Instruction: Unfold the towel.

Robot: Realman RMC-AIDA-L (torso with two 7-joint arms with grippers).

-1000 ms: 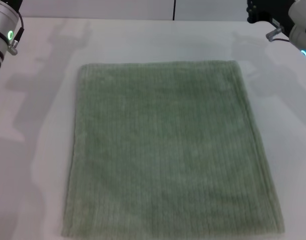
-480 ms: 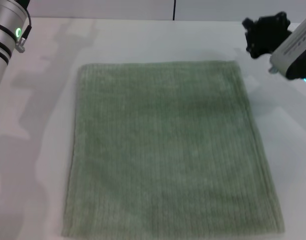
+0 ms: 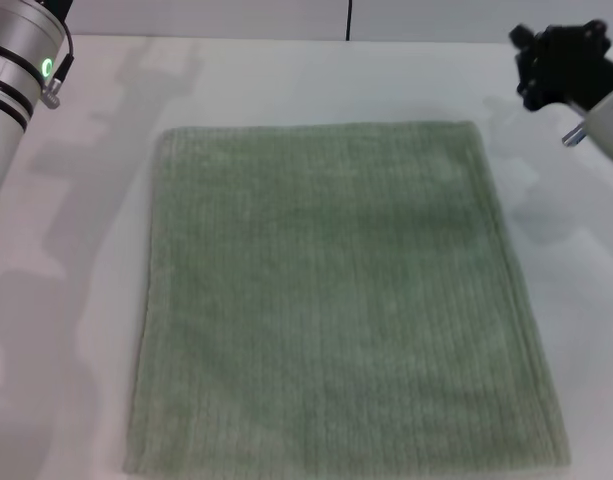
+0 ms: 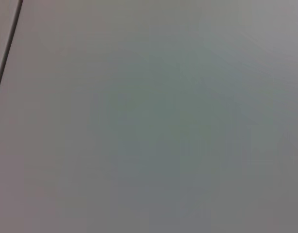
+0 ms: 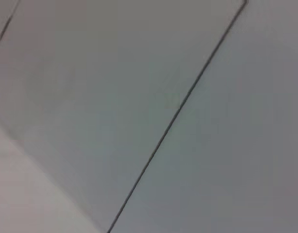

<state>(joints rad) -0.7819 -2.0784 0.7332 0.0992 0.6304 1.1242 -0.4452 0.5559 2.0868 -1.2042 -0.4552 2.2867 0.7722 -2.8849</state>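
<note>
Lying flat on the table (image 3: 316, 80), the towel (image 3: 336, 300) is untouched; either pincer's state seems unreadable.

towel (image 3: 336, 300): near edge just in view | left end effector: out of frame | right end effector (image 3: 561, 65): fingers unclear

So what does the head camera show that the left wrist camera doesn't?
Only the head view shows the towel, lying flat on the white table, with the left arm at the far left corner and the right gripper at the far right, both clear of the cloth. The left wrist view shows a plain grey surface crossed by a dark seam. I can't pick out anything they share.
</note>
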